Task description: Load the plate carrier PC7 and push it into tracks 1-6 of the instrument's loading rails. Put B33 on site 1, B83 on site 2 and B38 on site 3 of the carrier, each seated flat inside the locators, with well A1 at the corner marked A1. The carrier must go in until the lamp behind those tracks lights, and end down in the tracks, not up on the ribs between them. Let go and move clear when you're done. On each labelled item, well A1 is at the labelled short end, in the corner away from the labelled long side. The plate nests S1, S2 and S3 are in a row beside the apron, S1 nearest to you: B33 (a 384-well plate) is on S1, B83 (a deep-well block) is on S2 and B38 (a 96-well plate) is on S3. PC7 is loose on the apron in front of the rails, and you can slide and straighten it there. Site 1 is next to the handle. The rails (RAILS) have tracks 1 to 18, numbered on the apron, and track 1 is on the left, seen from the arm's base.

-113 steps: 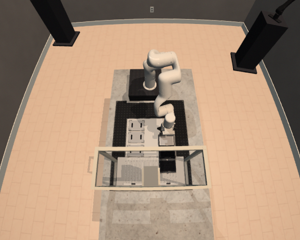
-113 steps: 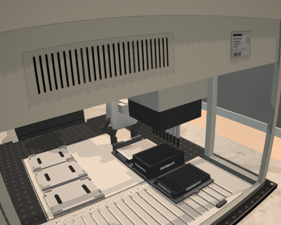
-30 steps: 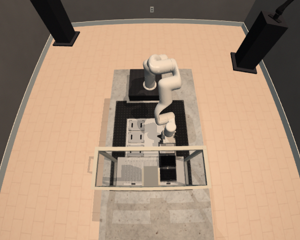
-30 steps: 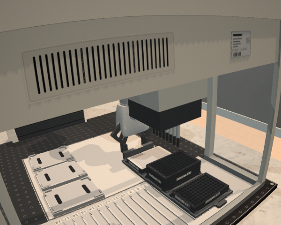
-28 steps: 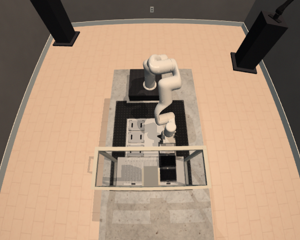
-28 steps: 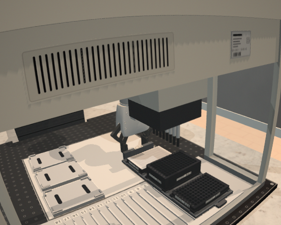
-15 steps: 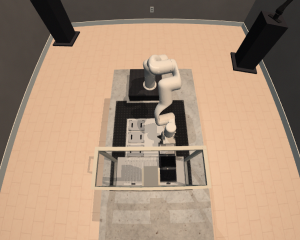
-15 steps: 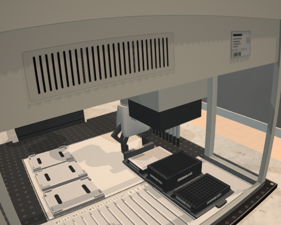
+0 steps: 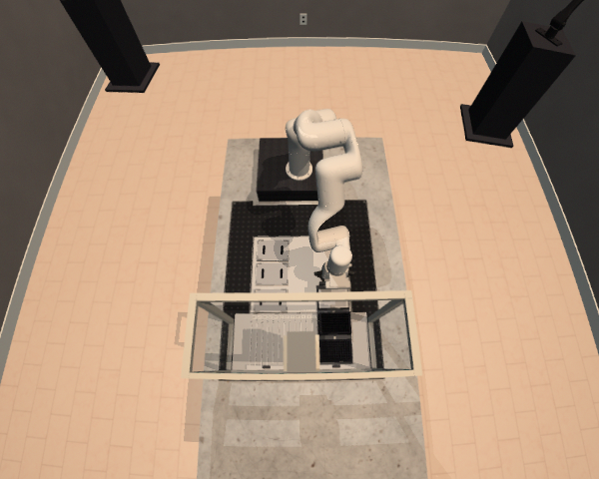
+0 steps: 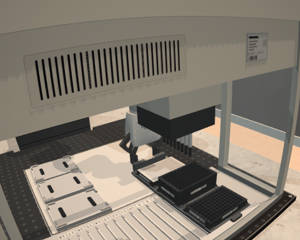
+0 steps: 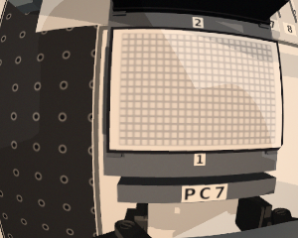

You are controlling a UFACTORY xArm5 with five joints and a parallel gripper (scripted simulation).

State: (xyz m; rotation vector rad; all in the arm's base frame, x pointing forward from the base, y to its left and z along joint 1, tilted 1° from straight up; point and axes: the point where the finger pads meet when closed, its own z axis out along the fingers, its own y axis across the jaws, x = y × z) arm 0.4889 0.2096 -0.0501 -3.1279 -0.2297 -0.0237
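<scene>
The end effector [image 9: 335,278] [image 10: 145,155] [image 11: 194,210] stands wide open with nothing in its grip, its fingers low and spread at the handle [image 10: 150,160] [image 11: 149,192] end of PC7 [image 9: 334,337] [image 10: 134,173] [image 11: 159,161]; contact with the handle cannot be confirmed. PC7 lies lengthwise, partly over the apron [image 10: 103,165] and partly in the low-numbered side of RAILS [image 9: 266,340] [image 10: 134,222], the track labels 7, 8 and 9 showing to its side in the wrist view. All three sites are loaded. B33 [image 9: 333,303] [image 10: 160,169] [image 11: 196,89], pale and finely gridded, lies on site 1 next to the handle, and looks flat and square between the edges. B83 [image 9: 334,322] [image 10: 187,178] [image 11: 204,6], the tall black block, is on site 2. B38 [image 9: 335,350] [image 10: 217,204], lower and also black, is on site 3 at the leading end. Just beyond that end is a small dark block [image 9: 335,366] [image 10: 236,216]; whether a lamp is lit there cannot be told. The far end appears down in the tracks, though the view is too poor to certify it. The dark pipetting head [image 10: 170,126] hangs above and apart from the plates.
</scene>
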